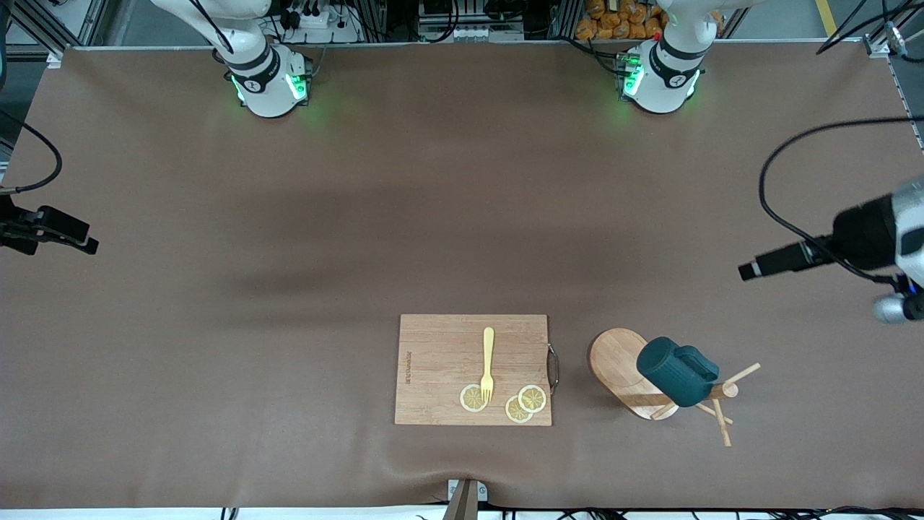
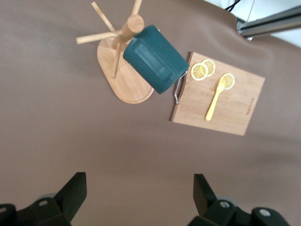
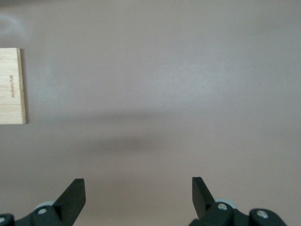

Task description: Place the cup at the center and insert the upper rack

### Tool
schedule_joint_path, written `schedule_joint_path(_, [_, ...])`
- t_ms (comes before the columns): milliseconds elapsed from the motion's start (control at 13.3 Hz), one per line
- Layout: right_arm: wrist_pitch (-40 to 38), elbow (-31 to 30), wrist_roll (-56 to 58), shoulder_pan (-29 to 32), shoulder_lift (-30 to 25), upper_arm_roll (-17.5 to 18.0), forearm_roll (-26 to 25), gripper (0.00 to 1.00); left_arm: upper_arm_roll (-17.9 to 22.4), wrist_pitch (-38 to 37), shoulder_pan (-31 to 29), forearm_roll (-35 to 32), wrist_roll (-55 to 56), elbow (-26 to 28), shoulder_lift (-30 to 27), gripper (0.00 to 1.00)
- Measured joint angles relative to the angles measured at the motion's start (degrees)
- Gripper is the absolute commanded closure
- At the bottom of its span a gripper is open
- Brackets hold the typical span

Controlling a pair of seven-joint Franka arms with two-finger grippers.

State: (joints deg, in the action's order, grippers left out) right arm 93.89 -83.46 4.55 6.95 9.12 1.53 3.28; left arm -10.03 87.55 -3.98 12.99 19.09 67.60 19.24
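Observation:
The dark teal cup (image 1: 675, 370) hangs tilted on a peg of the wooden mug tree (image 1: 613, 361), which stands on its oval base near the front camera's edge, toward the left arm's end. Both show in the left wrist view, the cup (image 2: 155, 59) over the tree's base (image 2: 124, 87). My left gripper (image 2: 139, 181) is open and empty, high over bare table, apart from the tree. My right gripper (image 3: 138, 186) is open and empty, high over bare table toward the right arm's end.
A rectangular bamboo cutting board (image 1: 440, 368) lies beside the mug tree, with a yellow fork (image 1: 488, 361) and lemon slices (image 1: 473, 398) on it. Its edge shows in the right wrist view (image 3: 11, 84). Brown table mat (image 1: 361, 217) spreads around.

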Motion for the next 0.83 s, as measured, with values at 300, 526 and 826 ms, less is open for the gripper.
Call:
schedule_joint_path(300, [-0.9, 0.24, 0.01, -0.11, 0.0, 0.54, 0.25, 0.0, -0.49, -1.18, 2.1, -10.63, -1.46, 8.84, -8.4, 0.0])
schedule_joint_path(526, [-2.6, 1.68, 0.0, -1.09, -0.07, 0.91, 0.28, 0.0, -0.35, -4.6, 2.1, -15.29, -4.29, 15.21, -15.28, 0.0])
schedule_joint_path(826, [-2.85, 1.9, 0.0, -1.25, -0.06, 0.96, 0.28, 0.0, 0.15, -5.51, 2.3, -18.74, -10.33, 17.91, -19.54, 0.0])
